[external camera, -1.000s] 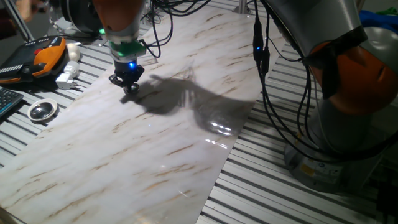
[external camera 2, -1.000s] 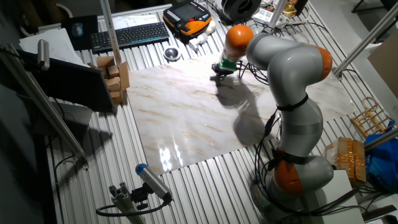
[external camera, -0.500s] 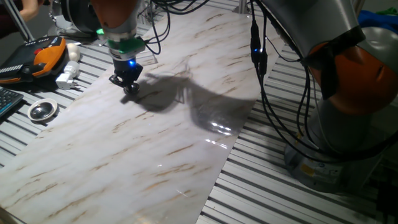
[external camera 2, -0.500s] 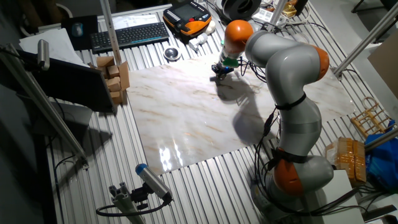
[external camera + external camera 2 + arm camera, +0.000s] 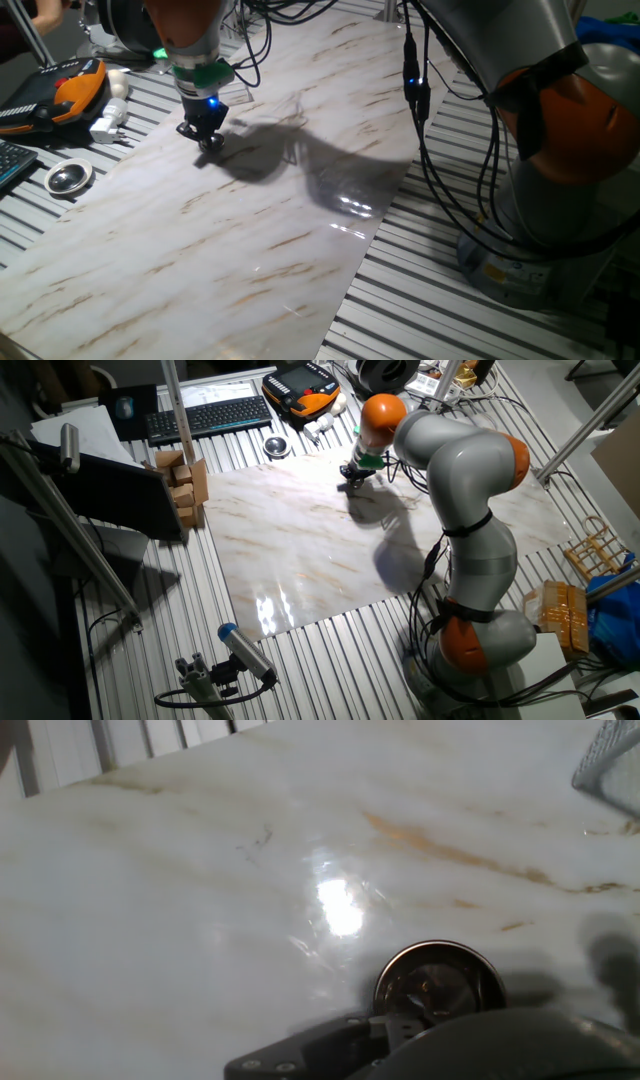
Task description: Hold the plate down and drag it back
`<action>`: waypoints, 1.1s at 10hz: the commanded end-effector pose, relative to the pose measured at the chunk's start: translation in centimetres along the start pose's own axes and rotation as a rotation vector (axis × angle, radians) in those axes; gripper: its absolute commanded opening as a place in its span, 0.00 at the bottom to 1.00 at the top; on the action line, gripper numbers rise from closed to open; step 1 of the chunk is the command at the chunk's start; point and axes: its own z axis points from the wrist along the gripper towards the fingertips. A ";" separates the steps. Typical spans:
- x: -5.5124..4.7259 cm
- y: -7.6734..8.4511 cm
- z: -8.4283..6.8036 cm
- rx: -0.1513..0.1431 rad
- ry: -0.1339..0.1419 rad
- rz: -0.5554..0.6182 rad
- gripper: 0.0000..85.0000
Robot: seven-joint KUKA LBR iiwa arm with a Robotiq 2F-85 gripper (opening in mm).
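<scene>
The claw (image 5: pixel 208 139) bears down on the plate (image 5: pixel 438 982), which lies flat on the marble table (image 5: pixel 260 220) near its far edge, pinned so it can slide; the claw's fingers are together.

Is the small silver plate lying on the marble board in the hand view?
Yes, the plate lies flat on the marble board, right in front of the gripper, whose dark body covers its near edge.

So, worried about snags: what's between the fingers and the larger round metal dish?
Only bare white marble slab and grey slatted tabletop, per one fixed view.
</scene>
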 end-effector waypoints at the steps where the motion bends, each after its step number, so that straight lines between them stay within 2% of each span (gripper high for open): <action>1: 0.0 0.0 0.0 0.004 -0.001 0.000 0.00; 7: 0.0 0.2 0.5 0.036 -0.014 0.004 0.00; 11: 0.4 1.1 0.9 0.028 -0.006 0.017 0.00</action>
